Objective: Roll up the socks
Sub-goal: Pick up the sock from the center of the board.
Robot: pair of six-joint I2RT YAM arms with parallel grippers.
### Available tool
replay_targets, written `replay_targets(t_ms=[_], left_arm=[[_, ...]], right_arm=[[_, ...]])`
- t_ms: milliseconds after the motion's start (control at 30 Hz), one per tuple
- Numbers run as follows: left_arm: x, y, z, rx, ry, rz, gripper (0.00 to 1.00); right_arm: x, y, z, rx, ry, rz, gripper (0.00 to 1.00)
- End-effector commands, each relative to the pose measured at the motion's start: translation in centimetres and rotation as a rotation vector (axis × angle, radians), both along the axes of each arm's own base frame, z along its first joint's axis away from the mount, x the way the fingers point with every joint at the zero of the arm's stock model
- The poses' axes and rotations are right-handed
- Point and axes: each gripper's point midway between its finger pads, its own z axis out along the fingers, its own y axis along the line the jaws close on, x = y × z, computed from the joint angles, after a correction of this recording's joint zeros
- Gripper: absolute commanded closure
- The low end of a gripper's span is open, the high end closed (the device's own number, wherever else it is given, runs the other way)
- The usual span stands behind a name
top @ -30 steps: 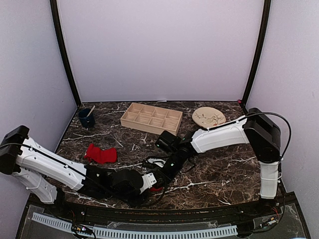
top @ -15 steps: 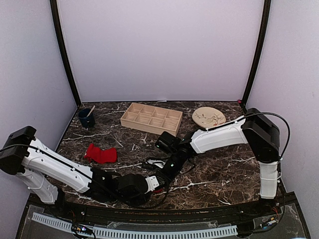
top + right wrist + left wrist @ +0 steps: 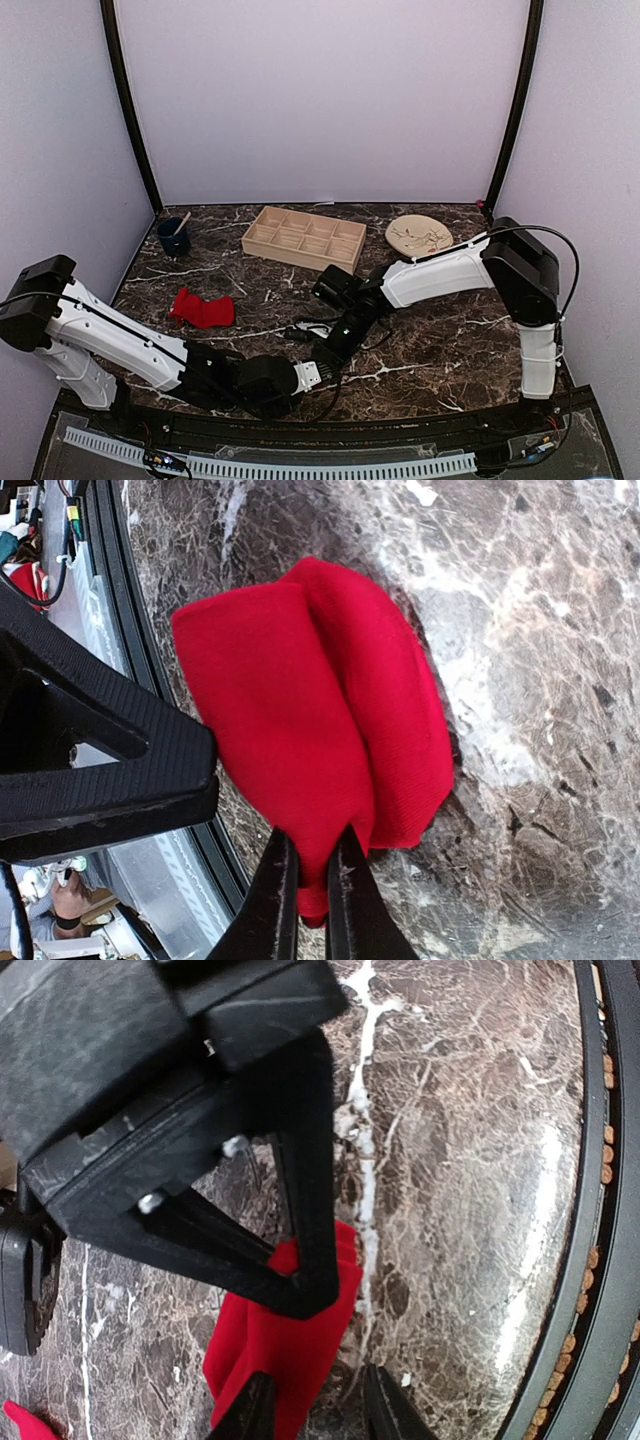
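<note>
Top external: left arm (image 3: 120,335) hides the pinched sock (image 3: 320,710); tray (image 3: 303,237), plate (image 3: 418,235), cup (image 3: 173,238) beyond.

Red sock (image 3: 320,710), veined table (image 3: 560,630).
My fingers (image 3: 272,905) are black; sock plain red; table dark brown with white veins.

The left arm (image 3: 110,335) and right arm (image 3: 440,275) stretch low, their wrists nearly meeting. The right gripper (image 3: 314,852) pinches a red sock (image 3: 300,700); the left gripper (image 3: 317,1385) is spread apart beside it.
</note>
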Motion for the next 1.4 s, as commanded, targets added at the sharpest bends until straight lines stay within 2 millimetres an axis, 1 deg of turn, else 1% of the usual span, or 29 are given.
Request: replay_targets(t_ms=[0, 300, 467, 600, 767, 1133, 1267, 1367], left_arm=[[-0.6, 0.2, -0.3, 0.025, -0.012, -0.052, 0.68], [-0.6, 0.6, -2.1, 0.101, -0.014, -0.063, 0.67], [-0.5, 0.6, -2.7, 0.122, -0.026, -0.069, 0.67], [0.1, 0.5, -2.4, 0.128, -0.067, -0.067, 0.67], [0.9, 0.2, -1.2, 0.109, -0.13, -0.062, 0.67], [1.4, -0.2, -0.1, 0.098, -0.184, -0.084, 0.67], [1.4, -0.2, -0.3, 0.11, -0.192, -0.09, 0.67], [1.5, -0.3, -0.1, 0.102, -0.204, -0.092, 0.66]], right_arm=[[0.0, -0.5, -0.7, -0.029, 0.037, 0.0, 0.93], [-0.1, -1.0, -0.9, -0.032, 0.093, 0.012, 0.93], [-0.2, -1.0, -0.8, -0.028, 0.109, 0.018, 0.93], [-0.3, -1.2, -0.9, -0.028, 0.123, 0.022, 0.93], [-0.5, -1.3, -1.1, -0.03, 0.132, 0.027, 0.93], [-0.8, -1.4, -1.3, -0.028, 0.147, 0.032, 0.93], [-0.8, -1.3, -1.2, -0.023, 0.15, 0.033, 0.93], [-0.9, -1.3, -1.1, -0.02, 0.153, 0.033, 0.93]])
